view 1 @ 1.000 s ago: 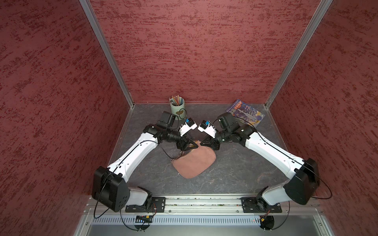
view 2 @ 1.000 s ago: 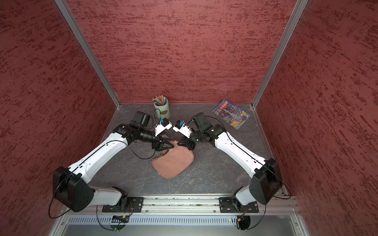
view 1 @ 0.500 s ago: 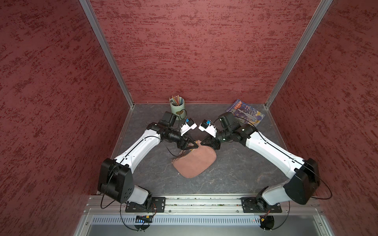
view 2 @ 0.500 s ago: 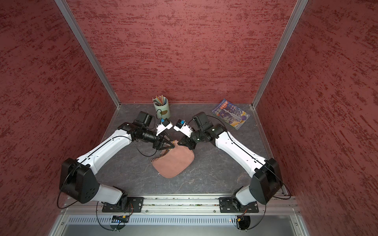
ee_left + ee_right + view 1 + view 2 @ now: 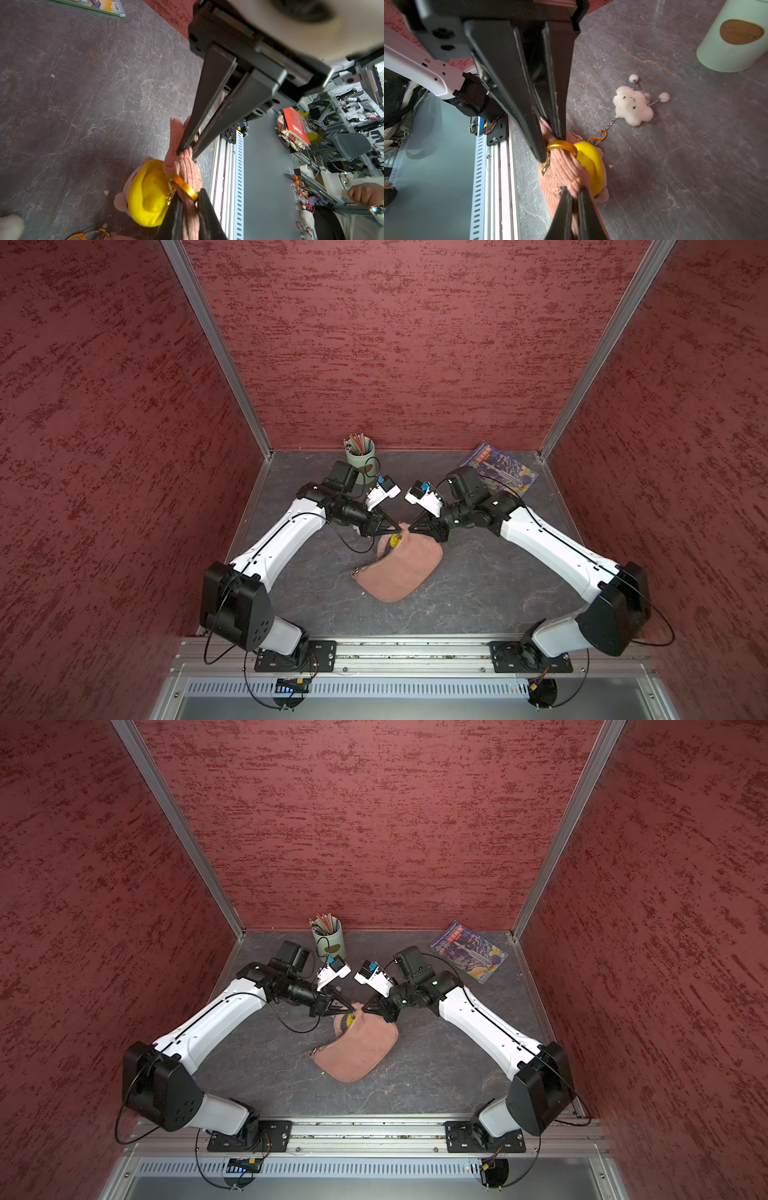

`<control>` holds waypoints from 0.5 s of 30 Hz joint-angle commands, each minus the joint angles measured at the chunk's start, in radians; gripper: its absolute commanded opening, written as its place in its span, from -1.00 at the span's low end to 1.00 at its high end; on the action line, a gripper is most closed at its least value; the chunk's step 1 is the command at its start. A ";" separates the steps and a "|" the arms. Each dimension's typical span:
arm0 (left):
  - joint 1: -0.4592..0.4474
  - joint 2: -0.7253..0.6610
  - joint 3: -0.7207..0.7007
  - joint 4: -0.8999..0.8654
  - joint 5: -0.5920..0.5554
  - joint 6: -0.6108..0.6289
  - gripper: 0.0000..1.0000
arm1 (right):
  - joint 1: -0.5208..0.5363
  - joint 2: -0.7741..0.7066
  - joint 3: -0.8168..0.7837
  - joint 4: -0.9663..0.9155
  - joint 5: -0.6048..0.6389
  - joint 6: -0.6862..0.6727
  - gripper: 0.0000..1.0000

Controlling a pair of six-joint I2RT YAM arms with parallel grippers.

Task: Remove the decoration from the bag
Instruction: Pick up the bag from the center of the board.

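Observation:
The pink bag (image 5: 403, 568) hangs over mid-table, its top held up between my two grippers. My left gripper (image 5: 189, 196) is shut on the bag's bunched strap right beside the gold ring (image 5: 185, 187). My right gripper (image 5: 574, 190) is shut on the bag's fabric on the other side of that ring. A yellow plush charm (image 5: 591, 164) hangs at the ring. The decoration (image 5: 632, 107), a white cloud with a face, lies on the table beyond it. Its chain runs to an orange clip (image 5: 598, 137) next to the yellow charm; I cannot tell whether the clip is hooked on.
A mint cup of pencils (image 5: 360, 452) stands at the back, close behind the left arm. A magazine (image 5: 498, 468) lies at the back right. The metal rail (image 5: 395, 649) runs along the table's front edge.
My left gripper has closed on the strap. The right gripper has kept its hold and place.

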 commanded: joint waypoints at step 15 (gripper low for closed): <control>0.043 0.105 0.066 -0.033 0.079 -0.337 -1.00 | -0.013 -0.051 -0.119 0.382 0.328 0.204 -0.56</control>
